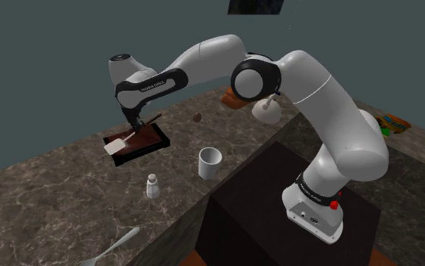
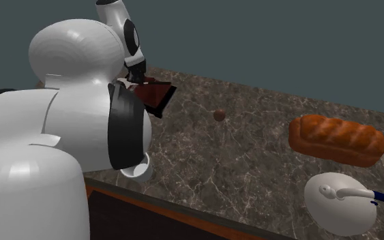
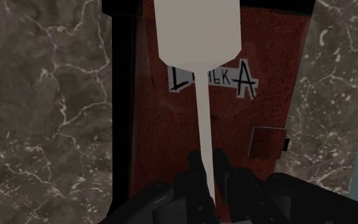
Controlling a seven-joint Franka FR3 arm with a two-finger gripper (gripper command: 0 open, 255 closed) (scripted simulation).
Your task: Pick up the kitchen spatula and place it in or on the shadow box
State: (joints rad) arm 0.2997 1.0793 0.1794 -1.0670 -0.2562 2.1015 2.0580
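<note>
The spatula (image 1: pixel 117 145) is white, with a flat blade and a thin handle. My gripper (image 1: pixel 135 125) is shut on its handle, just above the shadow box (image 1: pixel 155 137), a dark-framed tray with a red-brown inside. In the wrist view the fingers (image 3: pixel 193 177) clasp the handle, the gripper (image 3: pixel 204 168) sits over the box's red floor (image 3: pixel 152 127), and the spatula's blade (image 3: pixel 198 28) reaches past the lettering toward the box's far edge. The blade looks close to the box; I cannot tell whether it touches. The second exterior view has the shadow box (image 2: pixel 157 95) under the gripper (image 2: pixel 134 73), partly behind the arm.
On the marble counter (image 1: pixel 67 196) stand a white cup (image 1: pixel 210 162), a small shaker (image 1: pixel 152 186) and a pale spoon (image 1: pixel 112 248) near the front. A brown ball (image 2: pixel 219 115), a bread loaf (image 2: pixel 337 140) and a white lidded pot (image 2: pixel 339 199) lie farther along. The dark stand (image 1: pixel 271 204) is at lower right.
</note>
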